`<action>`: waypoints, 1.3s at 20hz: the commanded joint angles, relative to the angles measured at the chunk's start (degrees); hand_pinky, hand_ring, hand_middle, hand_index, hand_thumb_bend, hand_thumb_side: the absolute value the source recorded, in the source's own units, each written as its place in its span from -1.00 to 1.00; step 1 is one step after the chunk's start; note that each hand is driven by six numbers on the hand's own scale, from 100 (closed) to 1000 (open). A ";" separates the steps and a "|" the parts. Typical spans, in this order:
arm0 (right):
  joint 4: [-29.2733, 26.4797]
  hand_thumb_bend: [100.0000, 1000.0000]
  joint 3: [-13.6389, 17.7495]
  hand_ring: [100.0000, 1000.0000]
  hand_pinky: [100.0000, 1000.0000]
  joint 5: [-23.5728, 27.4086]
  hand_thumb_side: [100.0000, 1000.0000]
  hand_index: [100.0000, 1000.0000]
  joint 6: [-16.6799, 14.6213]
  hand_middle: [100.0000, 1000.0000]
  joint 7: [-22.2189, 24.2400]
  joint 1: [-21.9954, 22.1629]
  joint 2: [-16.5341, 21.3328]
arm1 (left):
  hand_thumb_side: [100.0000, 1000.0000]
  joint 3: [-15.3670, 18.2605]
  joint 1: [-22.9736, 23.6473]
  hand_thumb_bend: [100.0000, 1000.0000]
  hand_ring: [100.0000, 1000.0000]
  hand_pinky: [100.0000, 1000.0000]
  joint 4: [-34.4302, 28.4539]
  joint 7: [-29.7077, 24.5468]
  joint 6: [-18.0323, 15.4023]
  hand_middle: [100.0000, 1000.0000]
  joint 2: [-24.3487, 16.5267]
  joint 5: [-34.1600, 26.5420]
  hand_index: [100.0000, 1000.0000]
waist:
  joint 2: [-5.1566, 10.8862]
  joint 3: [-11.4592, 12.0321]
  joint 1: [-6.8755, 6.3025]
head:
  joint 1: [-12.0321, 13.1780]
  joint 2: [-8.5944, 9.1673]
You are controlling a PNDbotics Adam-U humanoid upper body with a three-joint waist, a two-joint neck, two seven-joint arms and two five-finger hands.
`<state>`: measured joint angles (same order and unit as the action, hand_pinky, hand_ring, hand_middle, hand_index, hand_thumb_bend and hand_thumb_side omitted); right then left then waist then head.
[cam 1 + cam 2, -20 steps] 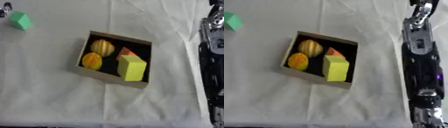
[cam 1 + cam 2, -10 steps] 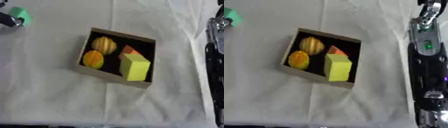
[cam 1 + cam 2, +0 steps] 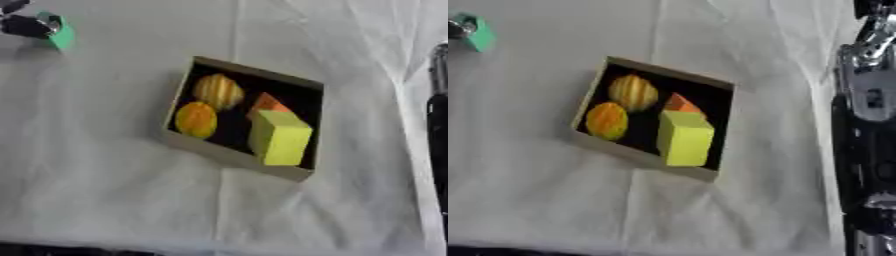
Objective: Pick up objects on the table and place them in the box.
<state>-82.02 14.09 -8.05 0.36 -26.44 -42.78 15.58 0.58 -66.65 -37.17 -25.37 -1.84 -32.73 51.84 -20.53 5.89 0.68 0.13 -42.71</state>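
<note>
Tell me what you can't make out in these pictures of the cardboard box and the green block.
- Left robot hand: cut off by the top left corner in the left eye view; its grip on the green block is unclear.
- Orange wedge-shaped piece in the cardboard box: partly hidden behind the yellow block.
- Right robot hand: only the black and silver arm shows at the right edge.

Left hand (image 3: 24,25) cropped at counter's far left corner, finger pose blurred; orange piece (image 3: 268,103) half hidden behind yellow block (image 3: 280,137)
</note>
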 commanded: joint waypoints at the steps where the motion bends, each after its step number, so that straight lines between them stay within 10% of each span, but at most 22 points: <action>1: -1.56 -1.00 0.20 0.22 0.26 0.26 0.03 0.54 -0.20 0.04 -0.08 -0.58 1.53 | 0.19 0.73 -1.51 -1.00 1.00 1.00 -1.03 -1.07 0.32 0.97 -1.37 -1.83 1.00 | 0.65 0.13 0.36 | 0.85 0.87; 26: -1.79 -1.00 0.71 0.22 0.26 1.33 0.04 0.53 -0.24 0.02 -0.65 0.70 0.69 | 0.66 0.79 -1.17 -0.88 1.00 1.00 1.12 -1.31 3.20 1.00 -1.49 2.32 1.00 | 0.58 0.43 0.70 | 1.69 1.02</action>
<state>-82.60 14.47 -6.94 0.25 -27.04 -41.31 15.39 0.66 -66.65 -35.61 -27.05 1.13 -32.73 53.66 -20.53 6.26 0.72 1.66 -42.23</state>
